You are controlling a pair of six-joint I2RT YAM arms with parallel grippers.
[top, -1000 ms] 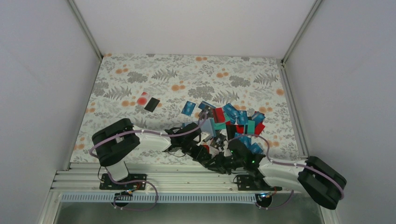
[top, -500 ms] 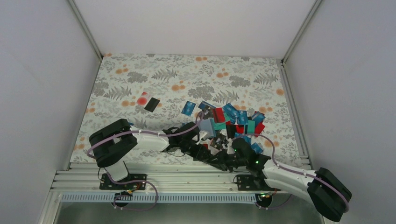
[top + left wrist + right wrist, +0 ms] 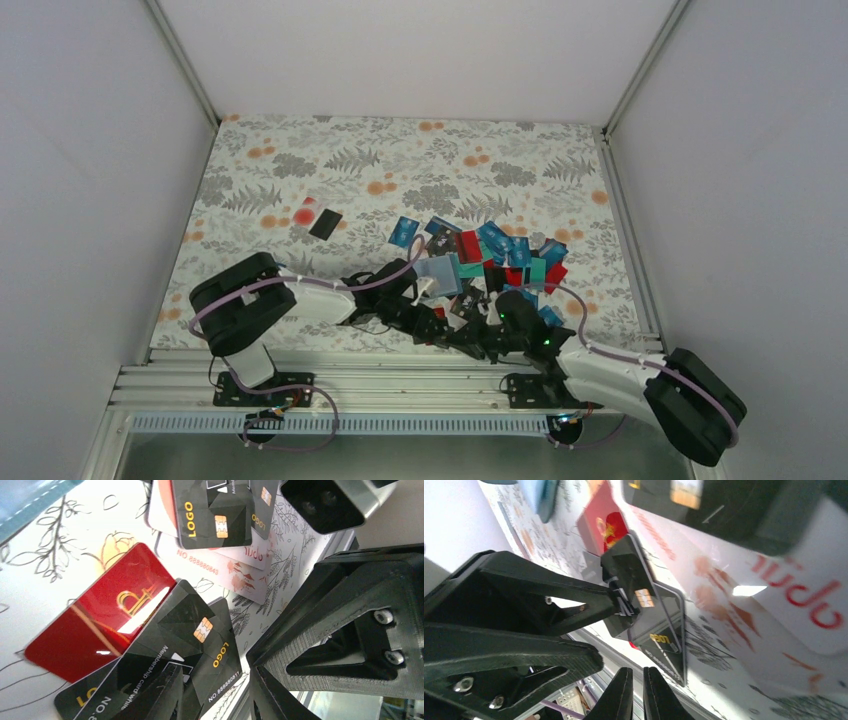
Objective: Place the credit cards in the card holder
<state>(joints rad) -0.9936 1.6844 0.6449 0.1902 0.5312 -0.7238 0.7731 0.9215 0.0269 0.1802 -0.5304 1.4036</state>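
a: what has changed since a second ago?
b: nearest the rail (image 3: 400,385), the right arm (image 3: 600,365) has reached a little farther in toward the pile. the left arm (image 3: 320,300) has barely shifted, and the stray cards lie where they lay.

a: and the hands?
b: two, almost touching, low over the near worktop (image 3: 400,160). the right hand (image 3: 636,672) has its fingers all but together, with nothing seen between them. the left hand (image 3: 214,672) has its fingers apart, black cards (image 3: 185,625) lying between them and one fingertip touching a card's edge.

a: counts?
b: from the left wrist: one red card (image 3: 95,620), at least four black cards, at least two pale cards (image 3: 240,570) with red print. just beyond the hands lies one card holder (image 3: 437,272), pale blue face up, at the pile's near-left side. the credit cards (image 3: 492,238) behind it overlap too much to count. one blue card (image 3: 404,231) sits just off the pile. one black card (image 3: 325,224) and one small red-and-white thing (image 3: 306,212) lie well apart to the left.

a: room?
b: the pile sits right of centre, nearer the right edge. bare floral worktop runs from it to the back wall (image 3: 420,50) and to the left edge.
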